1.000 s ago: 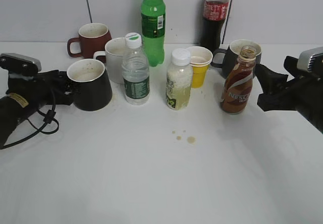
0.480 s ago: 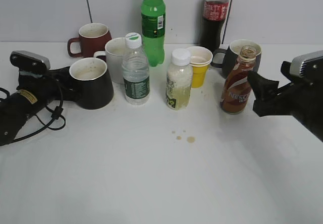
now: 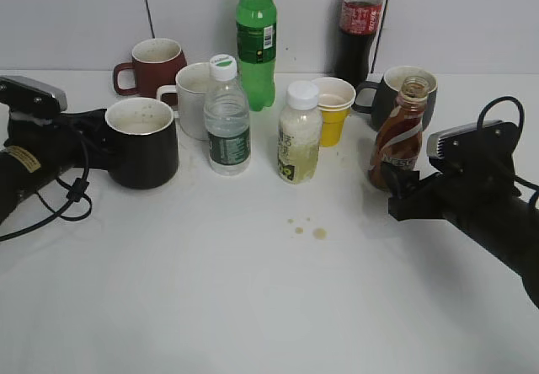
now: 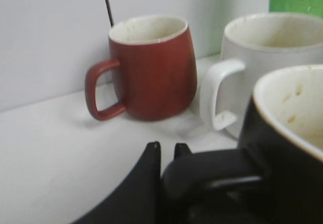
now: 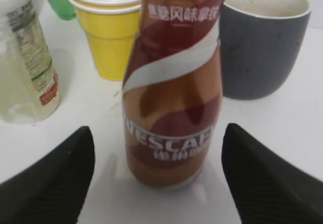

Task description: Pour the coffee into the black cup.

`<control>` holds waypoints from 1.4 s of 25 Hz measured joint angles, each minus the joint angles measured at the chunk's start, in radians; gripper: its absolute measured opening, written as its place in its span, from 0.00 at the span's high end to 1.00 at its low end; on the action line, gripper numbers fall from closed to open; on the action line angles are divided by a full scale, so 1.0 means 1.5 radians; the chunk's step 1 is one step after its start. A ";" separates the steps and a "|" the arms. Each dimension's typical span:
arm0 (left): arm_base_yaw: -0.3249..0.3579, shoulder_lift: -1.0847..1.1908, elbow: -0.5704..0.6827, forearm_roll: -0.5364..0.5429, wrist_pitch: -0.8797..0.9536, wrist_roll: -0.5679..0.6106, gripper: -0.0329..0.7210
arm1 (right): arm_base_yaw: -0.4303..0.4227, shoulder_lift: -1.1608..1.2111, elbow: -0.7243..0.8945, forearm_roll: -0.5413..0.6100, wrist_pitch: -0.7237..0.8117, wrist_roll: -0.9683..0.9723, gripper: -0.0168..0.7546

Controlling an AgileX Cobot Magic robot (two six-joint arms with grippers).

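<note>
The black cup [image 3: 143,142] stands upright at the left, white inside and empty; it also fills the right of the left wrist view [image 4: 282,148]. My left gripper [image 3: 99,134] is shut on the cup's handle [image 4: 212,173]. The brown Nescafe coffee bottle [image 3: 402,130] stands uncapped at the right, upright on the table. My right gripper [image 3: 402,190] is open. In the right wrist view its fingers [image 5: 156,133] sit either side of the bottle's base [image 5: 171,98], not touching it.
Behind the black cup are a red mug [image 3: 153,64] and a white mug [image 3: 195,96]. A water bottle [image 3: 227,121], green bottle [image 3: 255,37], cloudy drink bottle [image 3: 299,138], yellow cup [image 3: 332,109], cola bottle [image 3: 358,29] and grey mug [image 3: 392,96] crowd the back. Coffee spots [image 3: 307,227] mark the table.
My right arm has swung in from the right and now sits low in front of the coffee bottle, fingers either side. The black cup has shifted slightly left with my left gripper.
</note>
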 joint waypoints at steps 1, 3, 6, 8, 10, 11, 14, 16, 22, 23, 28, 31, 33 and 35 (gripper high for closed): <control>0.000 -0.017 0.013 0.001 0.000 0.000 0.89 | 0.000 0.009 -0.012 0.000 0.000 0.006 0.22; 0.000 -0.049 0.036 0.003 -0.001 0.000 0.89 | 0.000 0.029 -0.038 0.000 0.000 0.014 0.22; 0.000 -0.085 0.070 0.007 -0.001 0.000 0.89 | 0.000 0.058 -0.073 0.000 0.000 0.020 0.22; 0.000 -0.101 0.090 0.014 -0.001 -0.005 0.89 | 0.000 0.080 -0.097 0.000 0.000 0.023 0.22; 0.000 -0.111 0.103 0.031 -0.001 -0.020 0.89 | 0.000 0.103 -0.120 0.004 0.000 0.026 0.22; 0.000 -0.115 0.108 0.040 -0.001 -0.027 0.89 | 0.000 0.113 -0.128 0.007 0.000 0.028 0.22; 0.000 -0.126 0.121 0.070 -0.001 -0.044 0.89 | 0.000 0.139 -0.157 0.009 0.000 0.035 0.22; 0.000 -0.132 0.126 0.090 -0.001 -0.045 0.89 | 0.000 0.154 -0.177 0.009 0.000 0.036 0.22; -0.030 -0.131 0.127 0.110 -0.001 -0.048 0.90 | 0.000 0.173 -0.206 0.010 0.002 0.041 0.33; -0.041 -0.131 0.127 0.110 -0.001 -0.048 0.90 | 0.000 0.173 -0.207 0.010 0.002 0.041 0.33; -0.094 -0.131 0.127 0.117 -0.001 -0.048 0.90 | 0.000 0.168 -0.199 0.005 0.002 0.032 0.33; -0.126 -0.131 0.127 0.117 -0.001 -0.048 0.90 | 0.000 0.131 -0.167 -0.021 0.022 -0.005 0.33; -0.147 -0.131 0.127 0.115 -0.001 -0.049 0.90 | 0.000 0.095 -0.150 -0.055 0.026 -0.031 0.33; -0.170 -0.131 0.127 0.108 -0.001 -0.050 0.90 | 0.001 0.056 -0.139 -0.105 0.026 -0.054 0.33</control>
